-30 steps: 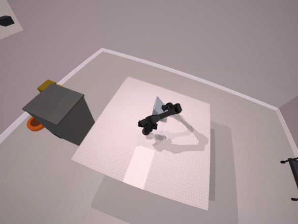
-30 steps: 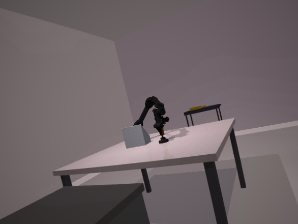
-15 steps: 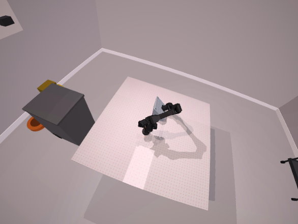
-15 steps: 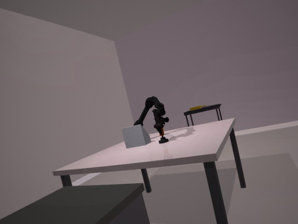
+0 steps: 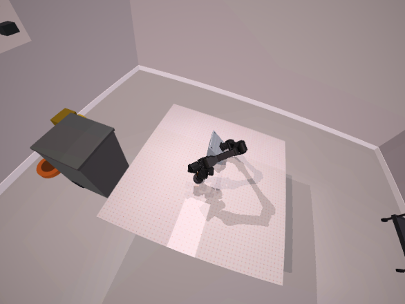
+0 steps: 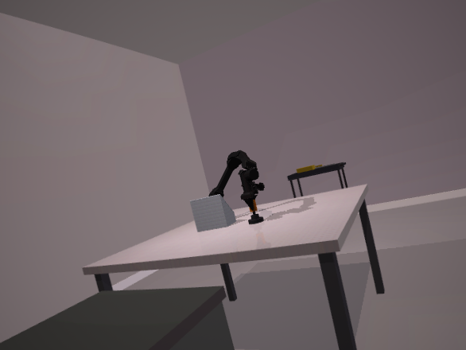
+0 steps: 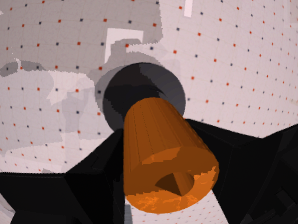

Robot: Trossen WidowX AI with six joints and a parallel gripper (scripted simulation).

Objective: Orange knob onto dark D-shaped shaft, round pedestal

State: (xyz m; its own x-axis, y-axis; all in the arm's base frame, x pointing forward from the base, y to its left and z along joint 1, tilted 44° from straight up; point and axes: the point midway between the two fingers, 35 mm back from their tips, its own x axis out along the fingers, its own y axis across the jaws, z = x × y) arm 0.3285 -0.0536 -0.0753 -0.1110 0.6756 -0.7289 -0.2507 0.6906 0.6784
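The orange knob is a ribbed, tapered cylinder, upright between the fingers. Its near end shows a hole in the wrist view. My gripper is shut on it. The dark round pedestal stands on the table directly under the knob. A short length of the dark shaft shows between the knob's lower end and the pedestal, so the knob is not against the pedestal. The shaft's top and flat side are hidden; I cannot tell whether the tip is in the hole.
A pale blue-grey sloped block stands on the table near the arm's base. A dark cabinet stands beside the table. Farther off are a yellow box and an orange ring beyond the cabinet.
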